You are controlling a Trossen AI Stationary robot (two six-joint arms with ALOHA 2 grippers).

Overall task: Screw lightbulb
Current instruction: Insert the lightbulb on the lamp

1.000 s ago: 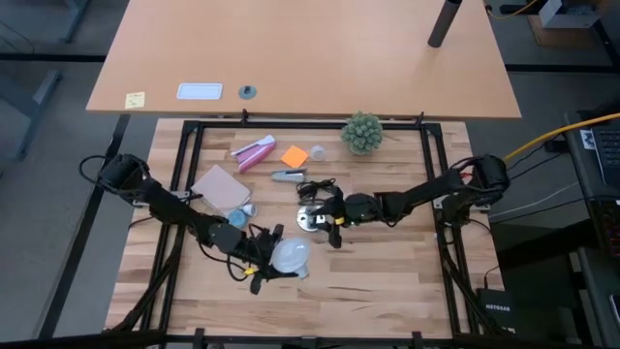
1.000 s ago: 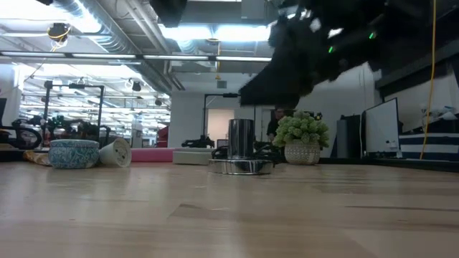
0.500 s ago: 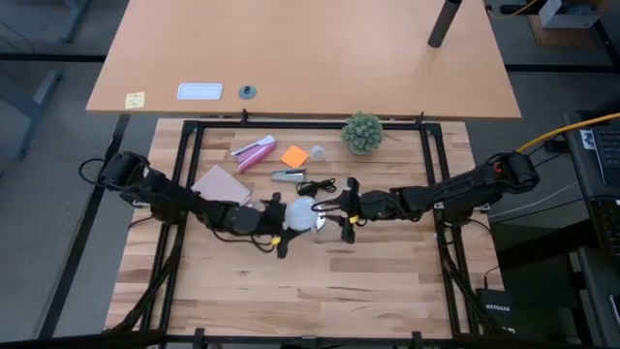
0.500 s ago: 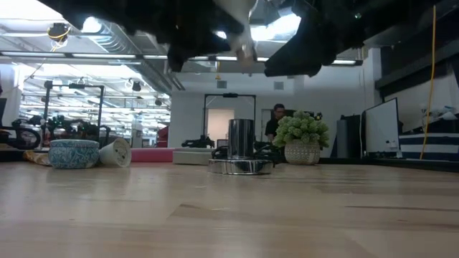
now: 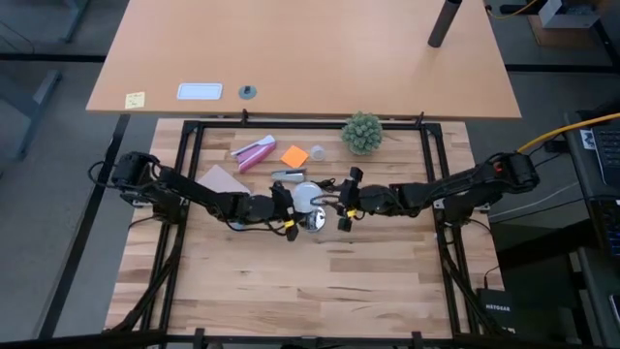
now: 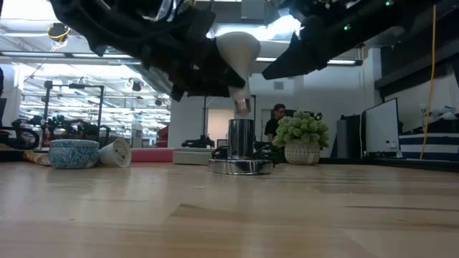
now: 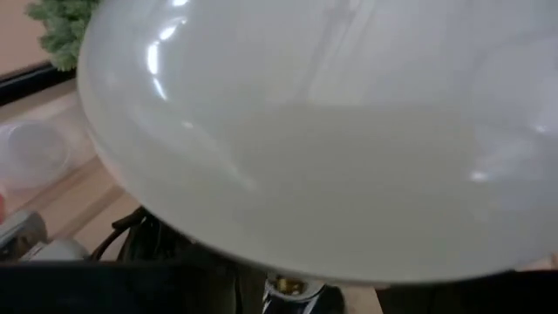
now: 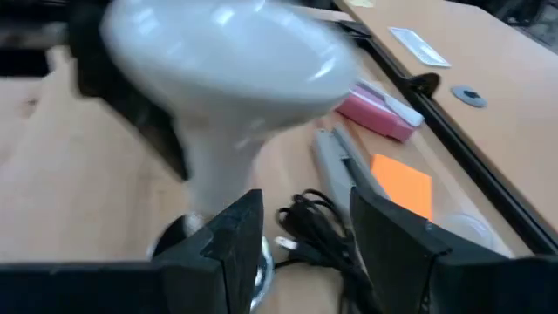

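The white lightbulb (image 5: 303,197) hangs just above the shiny round metal socket (image 5: 316,220) at the table's middle, and my left gripper (image 5: 290,206) is shut on it. In the low view its silver base (image 6: 242,105) points down, a little above the socket's upright tube (image 6: 241,137). The dome (image 7: 305,131) fills the left wrist view. My right gripper (image 5: 344,206) hovers open just right of the socket, with nothing between its fingers (image 8: 231,240). It faces the bulb (image 8: 227,52). My left gripper holds the lightbulb by its narrow neck, coming from the table's left and slanting slightly down. The bulb is lifted clear and slightly tilted, base downward over the socket. The bulb hides the fingertips, so the exact hold cannot be seen.
A black cord (image 5: 320,184) runs from the socket toward the far side. A grey-silver oblong item (image 5: 288,175), an orange note (image 5: 294,155), a pink item (image 5: 254,152), a tan pad (image 5: 221,184) and a green plant ball (image 5: 361,133) lie beyond. The near half shows bare wood.
My left gripper has carried the lightbulb from the near side toward the far edge and slightly right, to above the socket. It has also turned and sunk a little. My right gripper has risen off the socket and drawn slightly toward the far edge.
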